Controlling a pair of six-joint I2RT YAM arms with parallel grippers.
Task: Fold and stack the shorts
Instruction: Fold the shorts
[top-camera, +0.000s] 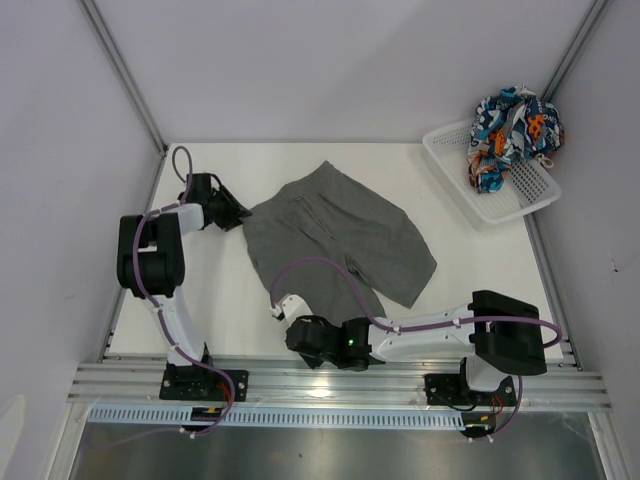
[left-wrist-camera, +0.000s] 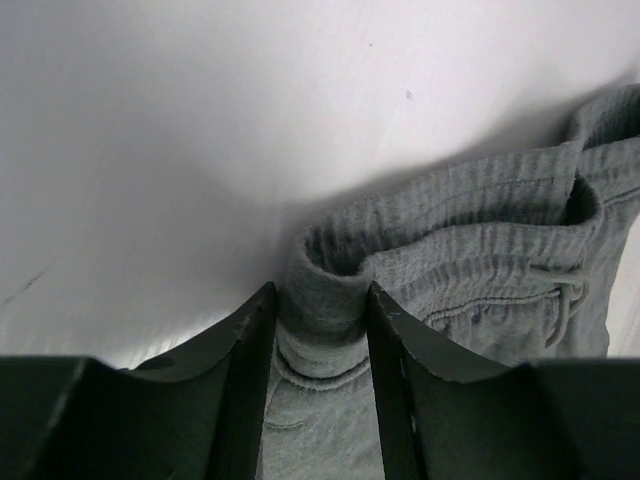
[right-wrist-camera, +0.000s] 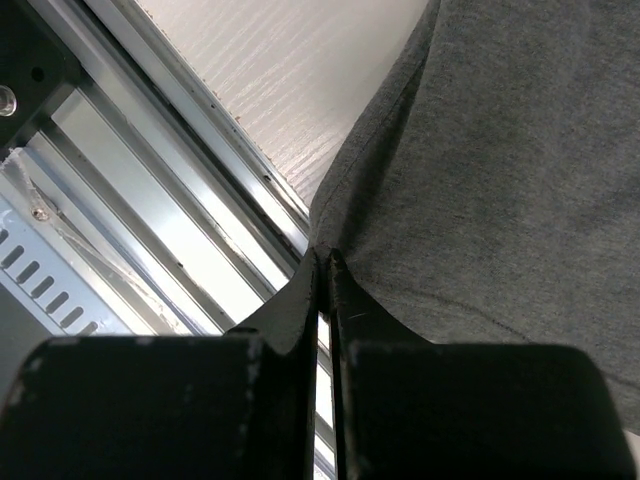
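The dark grey shorts (top-camera: 340, 240) lie spread out flat on the white table. At their left edge my left gripper (top-camera: 232, 212) has a bunched fold of the ribbed waistband (left-wrist-camera: 322, 300) between its fingers, and both fingers press against the cloth (left-wrist-camera: 470, 250). My right gripper (top-camera: 305, 328) sits at the near edge of the table, shut tight on the hem of a leg (right-wrist-camera: 322, 258), with grey cloth (right-wrist-camera: 500, 150) stretching away to the right. The patterned shorts (top-camera: 515, 125) are crumpled in the basket.
The white mesh basket (top-camera: 455, 185) stands tilted at the back right corner. An aluminium rail (top-camera: 340, 385) (right-wrist-camera: 150, 200) runs along the near edge right beside the right gripper. White walls close in the table on the left, back and right.
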